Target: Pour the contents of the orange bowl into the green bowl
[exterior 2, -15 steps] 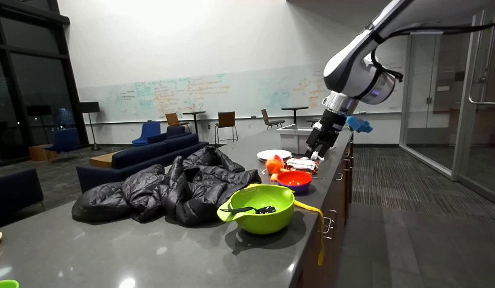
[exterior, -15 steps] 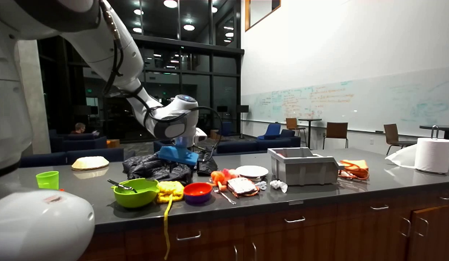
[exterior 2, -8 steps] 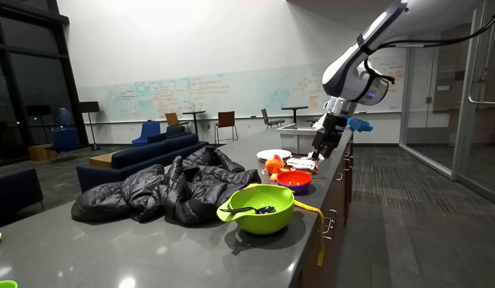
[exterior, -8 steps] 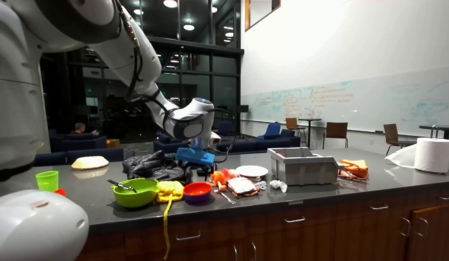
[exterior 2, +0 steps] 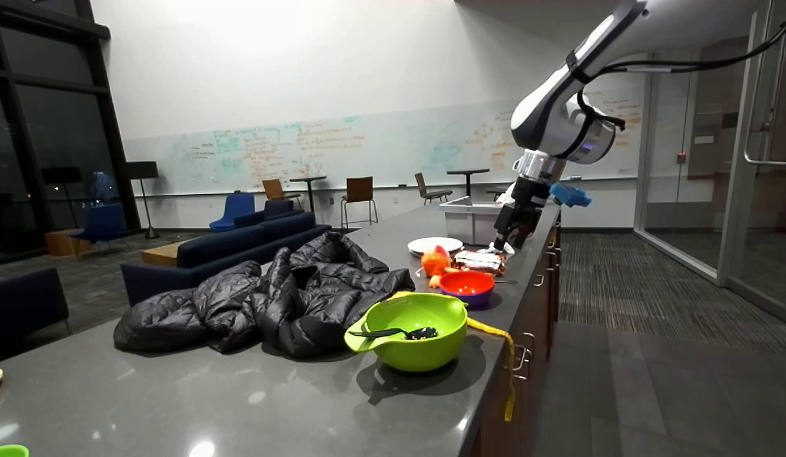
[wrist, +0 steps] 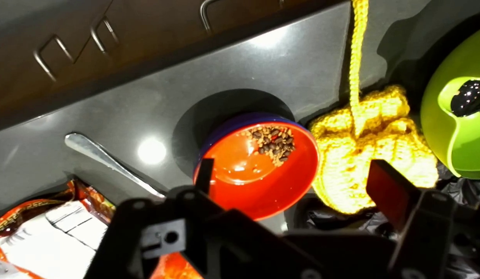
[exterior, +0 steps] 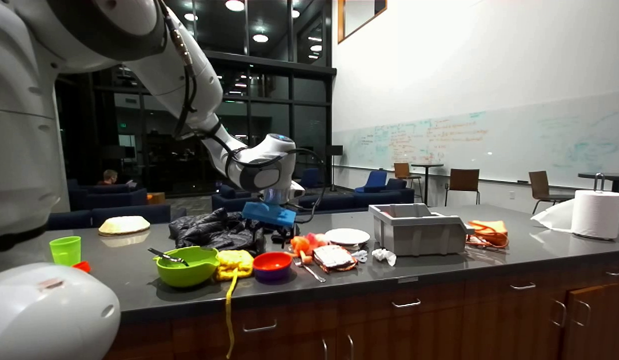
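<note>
While the gripper (wrist: 292,170) hangs over the counter (exterior 2: 291,393) with its two fingers (wrist: 388,193) spread wide, the orange bowl (wrist: 259,188) stands upright on the counter, close to the edge, red-orange inside and purple outside. Dark beans (wrist: 273,146) and pale grains (wrist: 279,161) lie in the orange bowl, gathered toward one side. In the wrist view one finger shows across the orange bowl's rim and the other partly over a yellow cloth (wrist: 372,151); in both exterior views the gripper hangs apart from the orange bowl. The yellow cloth is knitted and lies just beside the orange bowl, whether touching cannot be told, and its strap (exterior: 230,310) drops over the counter's edge. The green bowl (exterior: 187,274) stands near the orange bowl, with the yellow cloth between them, and holds a dark spoon (exterior 2: 390,332) whose handle leans on the rim. On the orange bowl's opposite side, a fork (wrist: 108,160) lies just beside it and a packet (exterior: 334,257) lies near. A plate (exterior: 347,236) rests farther from the orange bowl, and a gray bin (exterior: 419,237) farther still. A black jacket (exterior: 209,230) lies behind the orange bowl in an exterior view, and a green cup (exterior: 65,251) stands well apart from the orange bowl.
</note>
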